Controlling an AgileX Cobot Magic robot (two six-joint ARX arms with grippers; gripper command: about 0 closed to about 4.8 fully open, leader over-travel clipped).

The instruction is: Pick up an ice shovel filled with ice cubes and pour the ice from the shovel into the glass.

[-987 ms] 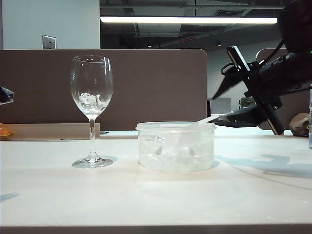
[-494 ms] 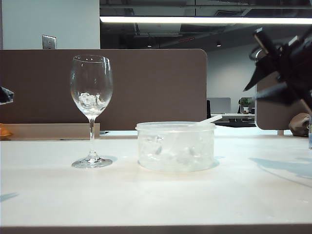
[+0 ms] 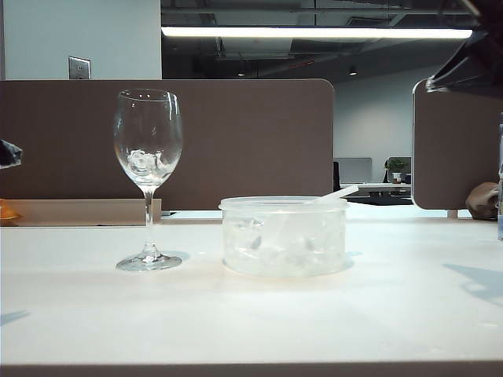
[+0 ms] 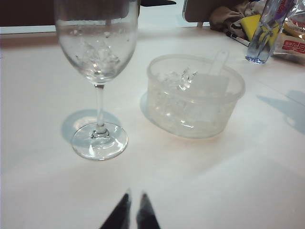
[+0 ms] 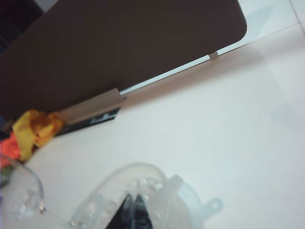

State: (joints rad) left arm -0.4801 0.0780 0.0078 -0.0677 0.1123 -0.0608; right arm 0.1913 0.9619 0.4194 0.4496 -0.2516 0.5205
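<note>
The ice shovel [image 3: 330, 195] lay inside a round translucent plastic tub [image 3: 284, 236], its thin white handle slanting up over the tub's rim on the right of the exterior view; no gripper held it. In the left wrist view we saw the shovel's [image 4: 215, 71] handle leaning against the far rim of the tub [image 4: 195, 98], its trough-shaped head down among the contents. The tub held ice cubes [image 3: 255, 239], pale and glassy. To the left of the tub, well apart from it, stood the glass [image 3: 148, 177], a tall stemmed wine glass upright on the white table [image 3: 251, 322], with a small heap of ice [image 3: 145, 162] in the bottom of its bowl. The left gripper [image 4: 132, 212] showed in its own view as two dark fingertips pressed almost together, with only a thin slit between them, pointing toward the foot of the glass [image 4: 97, 81] and gripping nothing; in the exterior view we saw only a dark bit at the far left edge. The right gripper [image 5: 131, 210] had its fingertips pressed together, empty, and looked down from high above the tub [image 5: 143, 202]; in the exterior view only a dark part of that arm [image 3: 468, 67] showed in the upper right corner, far above the table. A brown partition [image 3: 165, 141] stood behind the table.
</note>
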